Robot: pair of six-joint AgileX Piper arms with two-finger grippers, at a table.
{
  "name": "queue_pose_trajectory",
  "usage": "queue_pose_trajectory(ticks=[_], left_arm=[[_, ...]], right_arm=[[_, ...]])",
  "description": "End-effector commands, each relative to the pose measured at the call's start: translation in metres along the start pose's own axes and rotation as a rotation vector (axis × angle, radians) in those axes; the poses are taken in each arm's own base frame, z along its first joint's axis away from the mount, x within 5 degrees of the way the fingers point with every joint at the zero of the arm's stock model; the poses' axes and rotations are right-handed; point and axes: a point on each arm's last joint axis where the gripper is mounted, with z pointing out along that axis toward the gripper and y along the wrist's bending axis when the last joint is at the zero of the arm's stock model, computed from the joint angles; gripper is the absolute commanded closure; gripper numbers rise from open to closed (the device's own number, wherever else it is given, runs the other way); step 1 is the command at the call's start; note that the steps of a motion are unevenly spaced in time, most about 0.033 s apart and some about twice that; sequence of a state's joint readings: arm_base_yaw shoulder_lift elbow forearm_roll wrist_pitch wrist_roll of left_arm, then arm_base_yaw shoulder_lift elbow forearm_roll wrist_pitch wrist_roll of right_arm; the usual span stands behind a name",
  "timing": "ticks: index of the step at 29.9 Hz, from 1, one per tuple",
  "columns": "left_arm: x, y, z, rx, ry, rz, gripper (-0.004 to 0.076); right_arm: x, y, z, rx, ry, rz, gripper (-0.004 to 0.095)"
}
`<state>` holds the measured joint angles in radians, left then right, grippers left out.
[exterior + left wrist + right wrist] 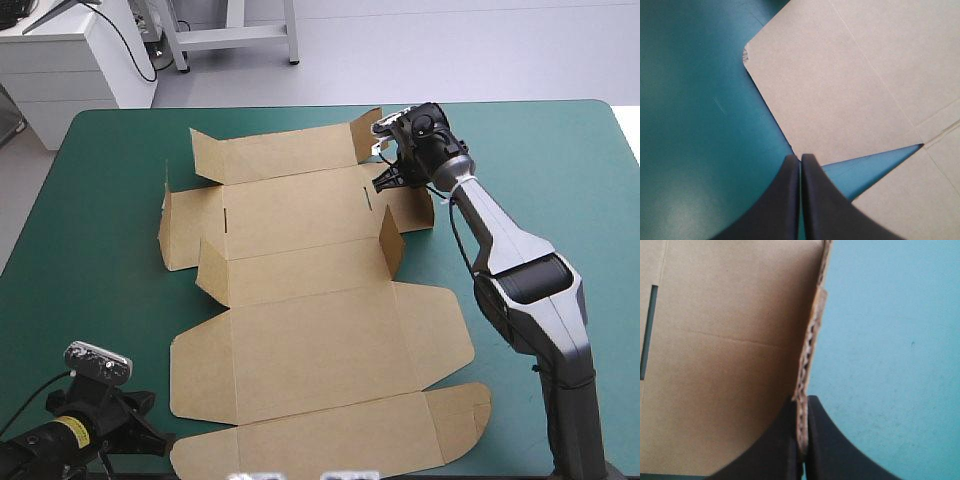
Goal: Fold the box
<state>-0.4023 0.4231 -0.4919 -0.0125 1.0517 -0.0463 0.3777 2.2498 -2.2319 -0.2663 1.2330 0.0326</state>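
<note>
Where the brown box (310,340) lay across the teal-green cover (560,170), its corrugated sheet was mostly flat, rounded flaps nearest, far flaps raised. The right gripper (801,401) pinched one upright flap's ragged edge. The left gripper (801,159) was clenched empty beside a rounded corner.

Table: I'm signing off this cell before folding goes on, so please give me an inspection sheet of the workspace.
Surface: teal-green cover, lying flat.
Job's things: brown box, near panels flat, far walls raised.
Clutter: nothing seen.
End effectors: right end effector shut on an upright board edge at the box's far right; left end effector shut, empty, beside the box's near left flaps.
Cables: black ones on both arms and by the white cabinet.
Surroundings: white cabinet and metal stand beyond the table's far left edge.
</note>
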Motion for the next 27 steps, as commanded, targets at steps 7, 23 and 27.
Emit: queue_pose_trajectory(ticks=[7, 23, 27], left_arm=[[-0.009, -0.001, -0.005, 0.006, -0.056, -0.001, 0.0731], [-0.009, -0.001, -0.005, 0.006, -0.056, -0.001, 0.0731], [-0.009, -0.001, -0.005, 0.006, -0.056, -0.001, 0.0731]], right_arm=[[-0.018, -0.025, -0.069, 0.094, -0.185, -0.280, 0.0929], [-0.023, -0.022, -0.124, -0.075, -0.433, -0.779, 0.0929], [-0.026, -0.018, -0.126, -0.086, -0.494, -0.856, 0.0929]])
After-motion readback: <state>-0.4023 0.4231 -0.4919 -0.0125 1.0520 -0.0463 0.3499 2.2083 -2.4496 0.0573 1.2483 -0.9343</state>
